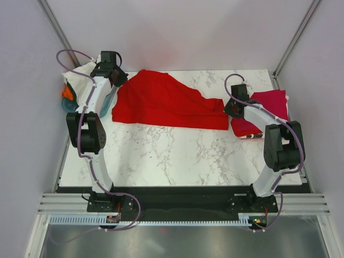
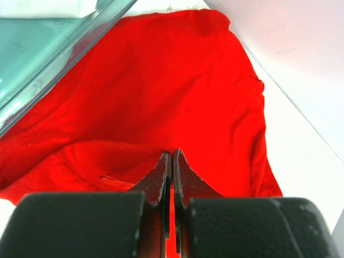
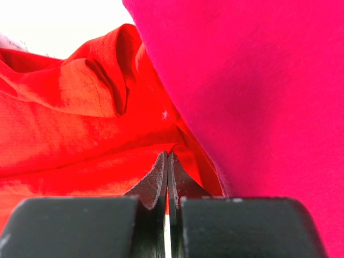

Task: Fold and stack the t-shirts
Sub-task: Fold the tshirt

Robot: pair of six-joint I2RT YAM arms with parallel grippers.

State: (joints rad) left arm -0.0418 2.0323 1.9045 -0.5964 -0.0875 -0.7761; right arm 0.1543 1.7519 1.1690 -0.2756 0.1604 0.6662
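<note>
A bright red t-shirt (image 1: 166, 102) lies spread across the back of the marble table (image 1: 177, 156), bunched and wrinkled. My left gripper (image 1: 115, 81) is shut on its left edge, the red cloth (image 2: 161, 91) gathered at the fingertips (image 2: 162, 167). At the shirt's right end my right gripper (image 1: 233, 107) is shut on a pinch of red cloth (image 3: 80, 134). A folded crimson-pink t-shirt (image 1: 269, 107) lies at the right edge and fills the right of the right wrist view (image 3: 258, 97). A white edge with dark marks (image 1: 251, 135) shows under it.
A teal plastic basket (image 1: 70, 106) stands at the table's left edge, holding white cloth (image 1: 80, 74) and something orange (image 1: 66, 92). Its clear teal wall (image 2: 43, 59) is close beside my left gripper. Grey walls close in the back and both sides.
</note>
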